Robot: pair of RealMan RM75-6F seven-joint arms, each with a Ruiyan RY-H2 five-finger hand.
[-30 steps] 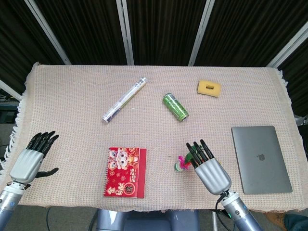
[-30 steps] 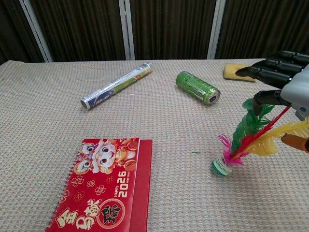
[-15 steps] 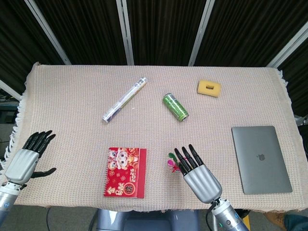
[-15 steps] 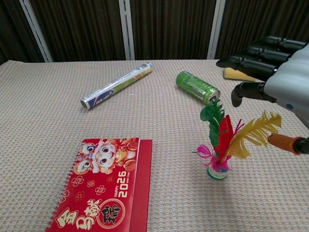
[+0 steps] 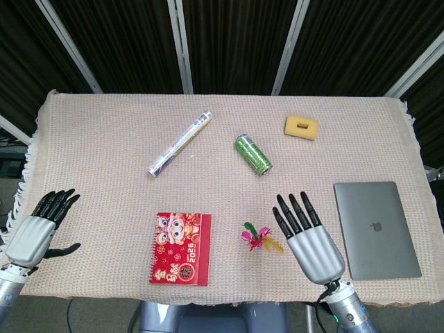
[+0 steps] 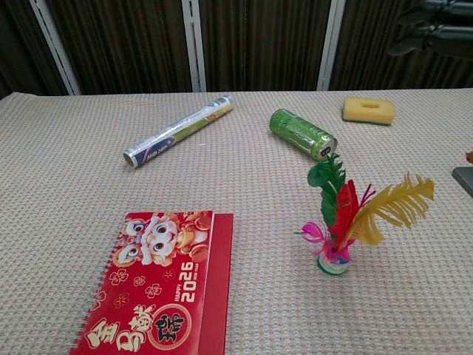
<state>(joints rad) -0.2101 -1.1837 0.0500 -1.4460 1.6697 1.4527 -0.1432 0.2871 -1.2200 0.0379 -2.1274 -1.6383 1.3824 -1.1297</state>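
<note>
Feather shuttlecock (image 6: pixel 340 222) set upright on the desk (image 5: pixel 104 139) beside the red calendar (image 5: pixel 180 248), right hand (image 5: pixel 309 236) spread and empty (left hand (image 5: pixel 38 229) idle, fingers apart)

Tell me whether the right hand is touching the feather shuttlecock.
Apart. The chest view shows the feather shuttlecock standing alone, the right hand lifted well clear above.

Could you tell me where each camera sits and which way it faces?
Head view: high above the near edge, looking steeply down on the table; both arms show, left robot hand and right robot hand.
Chest view: low at the near edge, looking across toward the dark curtains; only the right robot hand's fingertips show, top right.
Shared: feather shuttlecock, red 2026 calendar, green can, foil roll, yellow sponge.
</note>
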